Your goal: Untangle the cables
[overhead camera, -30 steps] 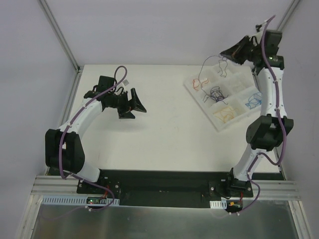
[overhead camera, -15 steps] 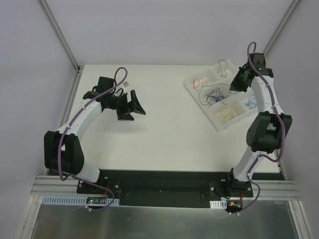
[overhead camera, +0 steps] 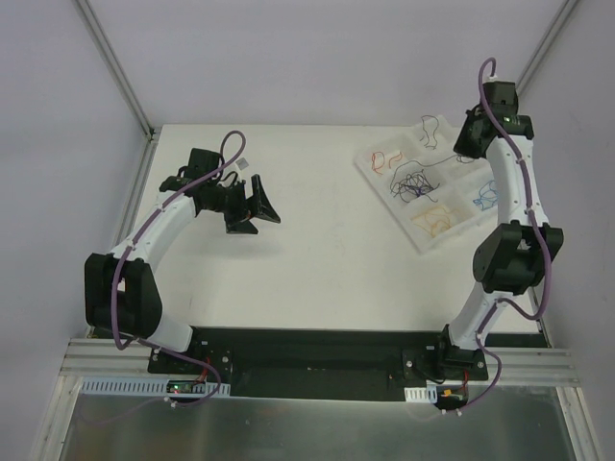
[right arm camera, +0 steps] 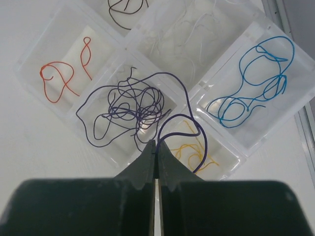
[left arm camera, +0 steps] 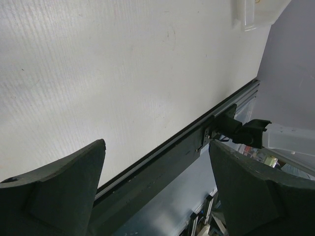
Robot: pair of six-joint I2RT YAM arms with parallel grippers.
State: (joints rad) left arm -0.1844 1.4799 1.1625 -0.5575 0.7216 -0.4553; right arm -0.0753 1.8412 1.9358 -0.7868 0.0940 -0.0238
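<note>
A tangled purple cable [overhead camera: 413, 182] lies in the middle compartment of a clear divided tray [overhead camera: 423, 242] at the far right. In the right wrist view the tangle [right arm camera: 129, 105] sits below my right gripper [right arm camera: 157, 146], which is shut on a loop of that cable. The loop arches to the right over the yellow cable [right arm camera: 193, 147]. In the top view my right gripper [overhead camera: 469, 142] hangs over the tray's far side. My left gripper [overhead camera: 264, 213] is open and empty above the table's left half, and its jaws [left arm camera: 156, 145] stand wide apart.
Other compartments hold a red cable [right arm camera: 54, 81], a blue cable [right arm camera: 256, 83], a pale cable [right arm camera: 192, 34] and a dark cable [right arm camera: 128, 7]. The tray sits near the table's right edge [right arm camera: 302, 123]. The left wrist view shows bare table [left arm camera: 123, 64] and the front rail [left arm camera: 172, 152].
My right gripper has come down from high above the tray, and the purple cable that hung from it now lies mostly in the tray. The left arm has barely moved.
</note>
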